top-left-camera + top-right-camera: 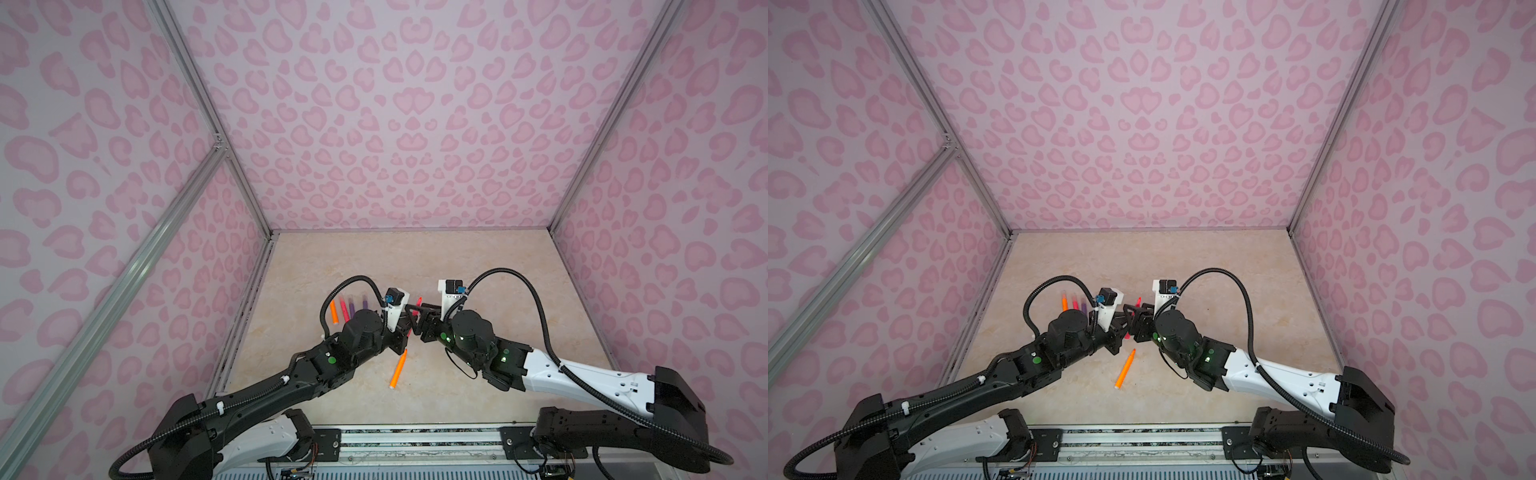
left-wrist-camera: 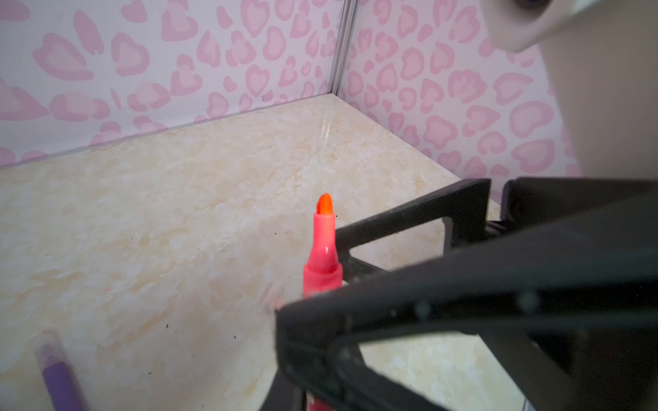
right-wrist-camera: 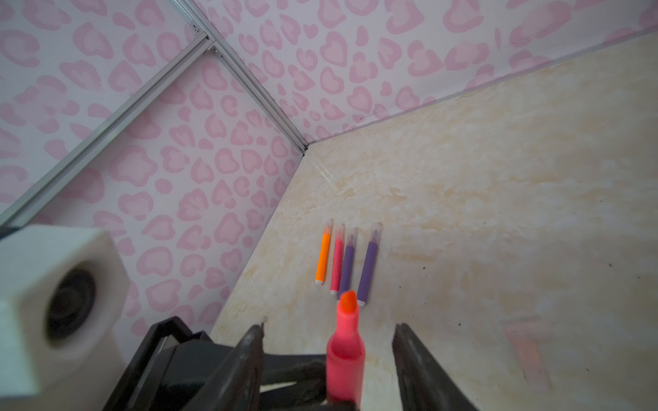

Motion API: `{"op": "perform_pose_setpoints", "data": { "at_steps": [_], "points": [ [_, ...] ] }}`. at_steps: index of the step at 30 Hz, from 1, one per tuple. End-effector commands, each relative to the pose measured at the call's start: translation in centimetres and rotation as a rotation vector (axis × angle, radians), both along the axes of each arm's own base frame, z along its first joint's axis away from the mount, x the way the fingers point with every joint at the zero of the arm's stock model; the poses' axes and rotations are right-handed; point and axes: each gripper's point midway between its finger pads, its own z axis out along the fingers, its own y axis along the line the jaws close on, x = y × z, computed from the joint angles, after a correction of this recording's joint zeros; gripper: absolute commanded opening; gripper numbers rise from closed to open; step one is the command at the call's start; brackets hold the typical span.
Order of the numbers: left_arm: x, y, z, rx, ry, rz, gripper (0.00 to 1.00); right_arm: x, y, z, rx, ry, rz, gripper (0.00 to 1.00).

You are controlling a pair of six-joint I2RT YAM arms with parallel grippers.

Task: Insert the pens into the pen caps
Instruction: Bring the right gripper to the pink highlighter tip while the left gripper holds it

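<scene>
Left tool point(image 1: 409, 320) grips pink pen point(image 3: 345, 356) (tip bare); right tool point(image 3: 330, 325) straddles it.

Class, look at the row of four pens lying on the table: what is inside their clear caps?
Each cap holds its pen's coloured tip, faint through the plastic: orange pen, pink pen, two purple pens. How deep the tips sit is too blurred to tell.

cream marbled bench point(image 1: 478, 270); pale walls point(image 1: 415, 124) with pink heart spots; orange-red-tipped pink pen point(image 2: 322, 263); orange pen point(image 1: 398, 369); purple pen point(image 3: 367, 270).
</scene>
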Motion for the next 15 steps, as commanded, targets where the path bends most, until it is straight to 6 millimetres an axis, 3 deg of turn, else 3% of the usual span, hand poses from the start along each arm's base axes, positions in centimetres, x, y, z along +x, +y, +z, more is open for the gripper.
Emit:
{"op": "perform_pose_setpoints", "data": {
  "at_steps": [1,9,15],
  "points": [
    [-0.3,-0.4,2.0,-0.057,-0.06,-0.029,0.03,0.1,0.6,-0.2,0.033,0.017,0.0,0.52],
    [-0.2,-0.2,2.2,-0.049,-0.063,-0.018,0.03,0.2,1.5,-0.7,0.049,0.045,0.007,0.21],
    [-0.5,-0.4,2.3,-0.056,-0.056,-0.038,0.03,0.1,1.9,-1.0,0.018,0.04,-0.003,0.05]
  ]
}}
